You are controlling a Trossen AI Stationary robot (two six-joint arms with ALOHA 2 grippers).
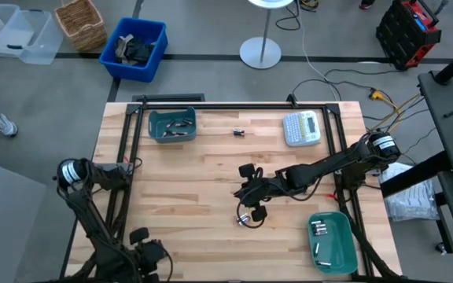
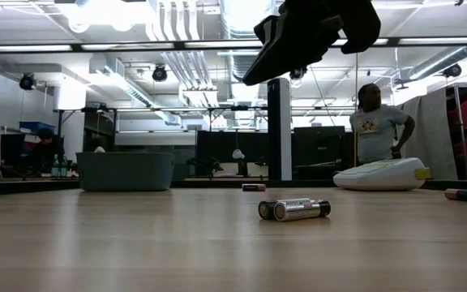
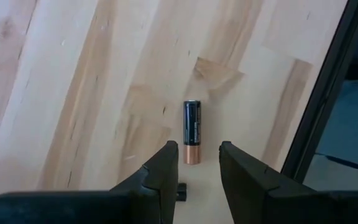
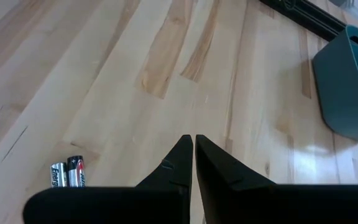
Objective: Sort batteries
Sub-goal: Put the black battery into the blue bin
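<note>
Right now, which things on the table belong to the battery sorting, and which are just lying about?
Part of the job:
- two silvery batteries mid-table
- dark, copper-ended battery before the left tool
- small battery near the far edge
- far bin holding batteries
- near right bin holding batteries

Lying about:
- label maker

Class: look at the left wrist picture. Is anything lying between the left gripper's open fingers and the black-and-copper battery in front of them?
A small black object is. The left gripper is open, and the black-and-copper battery lies on bare table just ahead of the gap, its copper end nearest the fingers.
</note>
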